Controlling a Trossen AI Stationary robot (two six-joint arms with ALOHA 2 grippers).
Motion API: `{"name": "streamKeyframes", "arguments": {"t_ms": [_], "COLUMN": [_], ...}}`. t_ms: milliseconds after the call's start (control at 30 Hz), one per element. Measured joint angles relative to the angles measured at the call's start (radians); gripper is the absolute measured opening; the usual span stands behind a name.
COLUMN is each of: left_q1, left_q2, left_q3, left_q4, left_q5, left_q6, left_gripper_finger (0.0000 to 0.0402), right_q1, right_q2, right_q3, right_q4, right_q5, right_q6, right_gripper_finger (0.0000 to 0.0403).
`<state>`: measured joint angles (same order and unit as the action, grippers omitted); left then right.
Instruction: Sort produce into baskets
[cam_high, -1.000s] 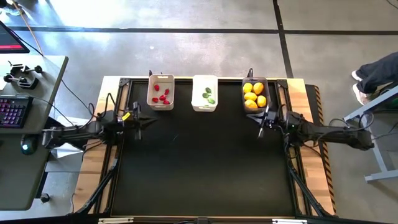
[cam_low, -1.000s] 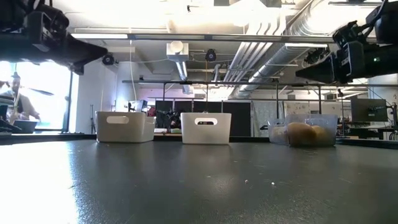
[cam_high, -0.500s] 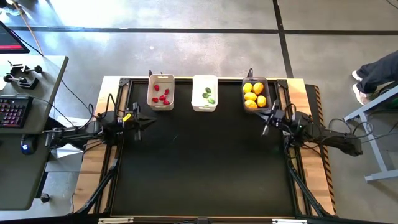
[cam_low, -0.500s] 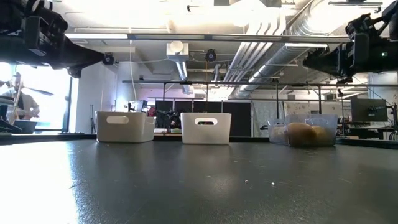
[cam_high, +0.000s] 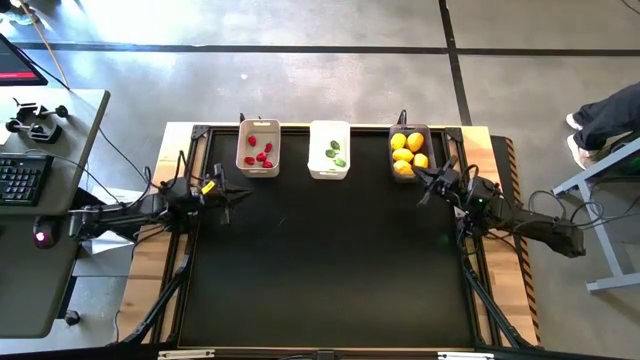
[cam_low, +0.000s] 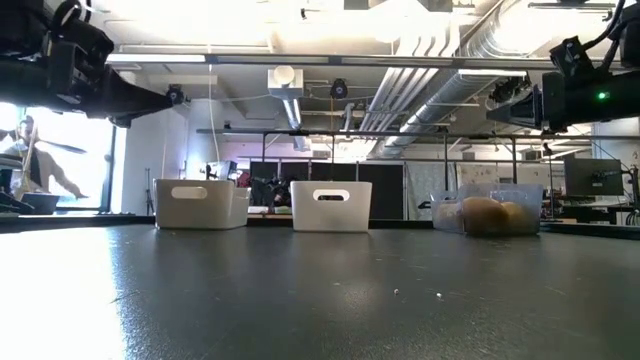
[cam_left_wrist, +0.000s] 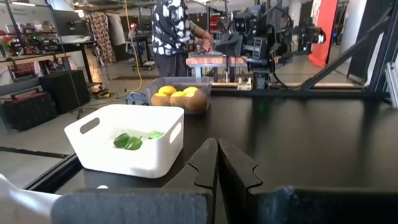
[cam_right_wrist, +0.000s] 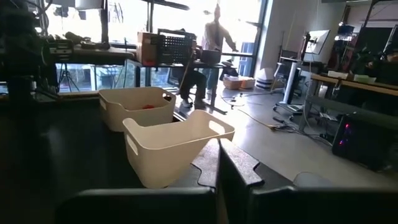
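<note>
arms: two, dark, slim jointed | left gripper (cam_high: 222, 193): yellow tag | cables: black

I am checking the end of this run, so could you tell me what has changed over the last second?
The right gripper, shut and empty, has drawn back from beside the dark grey basket, its arm swinging toward the table's right edge. Nothing was taken hold of or let go. The left gripper stays shut at the left side. The red pieces, green pieces and yellow fruits lie in their baskets as before.
</note>
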<state>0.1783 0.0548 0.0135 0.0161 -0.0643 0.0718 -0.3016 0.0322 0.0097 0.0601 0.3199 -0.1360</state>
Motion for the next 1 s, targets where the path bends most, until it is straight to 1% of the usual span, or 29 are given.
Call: {"name": "streamKeyframes", "arguments": {"t_ms": [100,200,300,1000], "left_q1": [0.000,0.000,0.000,0.000], "left_q2": [0.007,0.009,0.009,0.009], "left_q3": [0.000,0.000,0.000,0.000], "left_q4": [0.000,-0.001,-0.001,-0.001], "left_q5": [0.000,0.001,0.001,0.001], "left_q6": [-0.003,-0.081,-0.114,-0.113], "left_gripper_finger": [0.0000,0.0000,0.0000,0.0000], "right_q1": [0.000,0.000,0.000,0.000], "right_q2": [0.000,0.000,0.000,0.000], "right_q3": [0.000,0.000,0.000,0.000], "right_q4": [0.000,0.000,0.000,0.001], "right_q5": [0.000,-0.001,-0.001,-0.001], "right_q6": [-0.001,0.002,0.003,0.004], "right_gripper_finger": [0.0000,0.0000,0.0000,0.0000]}}
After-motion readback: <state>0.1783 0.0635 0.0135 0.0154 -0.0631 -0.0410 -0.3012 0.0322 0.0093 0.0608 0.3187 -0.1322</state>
